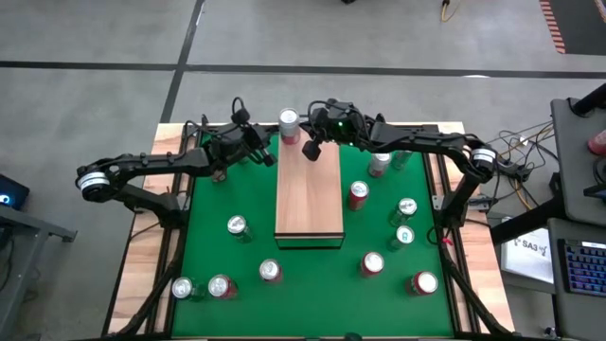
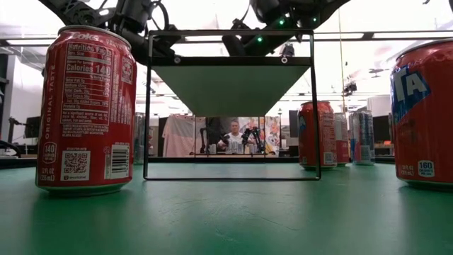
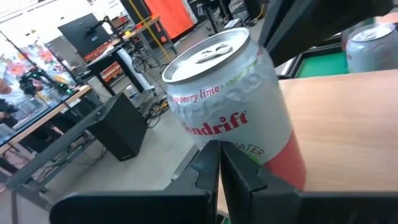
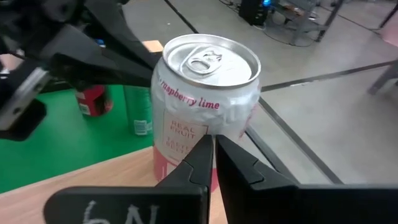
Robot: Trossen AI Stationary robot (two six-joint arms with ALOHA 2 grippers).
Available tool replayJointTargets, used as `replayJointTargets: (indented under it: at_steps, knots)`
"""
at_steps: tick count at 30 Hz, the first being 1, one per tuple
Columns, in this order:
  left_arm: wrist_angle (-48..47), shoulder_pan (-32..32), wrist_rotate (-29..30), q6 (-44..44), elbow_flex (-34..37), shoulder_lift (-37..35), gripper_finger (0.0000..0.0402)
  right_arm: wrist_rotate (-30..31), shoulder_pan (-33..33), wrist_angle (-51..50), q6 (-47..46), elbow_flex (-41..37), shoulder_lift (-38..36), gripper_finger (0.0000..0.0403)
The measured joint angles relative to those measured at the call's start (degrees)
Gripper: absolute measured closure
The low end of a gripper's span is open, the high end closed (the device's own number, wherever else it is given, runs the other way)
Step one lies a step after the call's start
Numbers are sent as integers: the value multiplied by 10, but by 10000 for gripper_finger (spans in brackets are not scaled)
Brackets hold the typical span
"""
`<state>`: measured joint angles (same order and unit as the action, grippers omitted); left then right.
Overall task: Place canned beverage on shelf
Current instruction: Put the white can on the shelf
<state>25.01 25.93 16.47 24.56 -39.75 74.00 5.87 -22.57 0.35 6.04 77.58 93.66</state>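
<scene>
- High view: the shelf (image 1: pixel 309 194) runs from the table's centre toward 12 o'clock on the green table (image 1: pixel 303 303). A white-and-pink can (image 1: pixel 289 123) stands upright at the shelf's far end, at its 11 o'clock corner. My left gripper (image 1: pixel 266 152) sits just beside the can at about its 8 o'clock; my right gripper (image 1: pixel 311 149) sits just beside it at about its 4 o'clock. Neither appears to enclose the can. Loose cans are scattered on the green around the shelf, among them a red can (image 1: pixel 357 195) at the shelf's 3 o'clock.
- Low view: the shelf (image 2: pixel 231 85) shows from below on its dark frame (image 2: pixel 148 106); both arms come in above it. A large red can (image 2: pixel 88 110) stands at 9 o'clock. The gripper fingers are not visible here.
- Left wrist view: the can (image 3: pixel 233 106) stands on the shelf board (image 3: pixel 342 124) near its edge. My left gripper (image 3: pixel 219 168) has its two fingers drawn together, almost touching, in front of the can, holding nothing.
- Right wrist view: the can (image 4: pixel 205 93) stands upright on the board (image 4: pixel 93 180). My right gripper (image 4: pixel 213 158) likewise has its fingers pressed together before the can, gripping nothing.
</scene>
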Motion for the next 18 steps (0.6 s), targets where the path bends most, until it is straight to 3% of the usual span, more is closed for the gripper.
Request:
replayJointTargets:
  at_steps: [10,18]
  knots:
    - [-6,0,35,-2,0,-4,402,5,7,-19,-3,0,-6,390]
    - [-83,-3,40,-23,0,-43,402,-3,39,-41,-11,0,-5,390]
